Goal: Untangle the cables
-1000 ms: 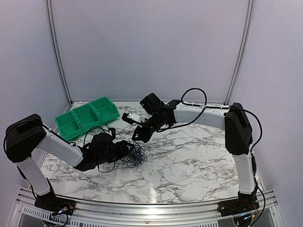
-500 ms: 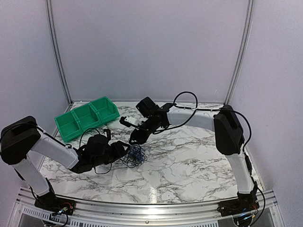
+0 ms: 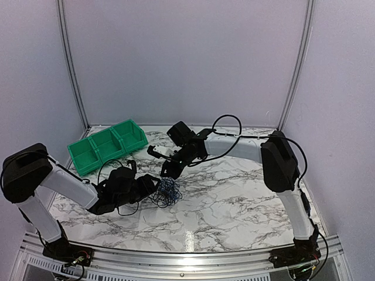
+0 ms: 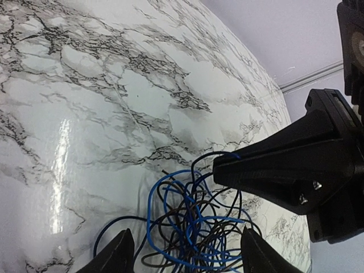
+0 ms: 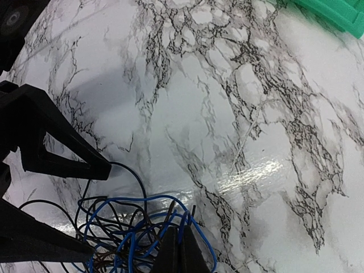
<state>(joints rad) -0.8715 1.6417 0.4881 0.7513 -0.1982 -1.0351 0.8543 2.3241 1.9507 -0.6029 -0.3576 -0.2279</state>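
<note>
Black fingers of the right gripper (image 5: pixel 181 249) are pressed tightly together, no gap between them, with their joined tip at the far edge of the cables (image 5: pixel 133 230). Blue strands loop round that tip in the right wrist view. Whether one is actually nipped between the pads cannot be told. From the left wrist camera the same right gripper (image 4: pixel 219 169) shows as a dark wedge pointing into the knot (image 4: pixel 190 227), a thin black strand arching up to meet its point.

On the knot's other side, the left gripper (image 4: pixel 187 253) stands spread apart, one fingertip on each flank of the cables, with the wires lying in the gap between them and neither pad visibly squeezing. In the right wrist view, those two fingers appear as black wedges beside the knot, the left gripper (image 5: pixel 99 210) straddling the tangle.

Seen from above, the cables (image 3: pixel 168 191) form one small bundle of blue and black wire on the marble table (image 3: pixel 234 202). The left gripper (image 3: pixel 153 185) is at the knot's left edge, and the right gripper (image 3: pixel 168 171) is just behind the knot, reaching in from the far right. A row of green bins (image 3: pixel 108 145) sits well behind and to the left of the knot, near the back wall. Loose black strands trail from the tangle toward the left arm.
</note>
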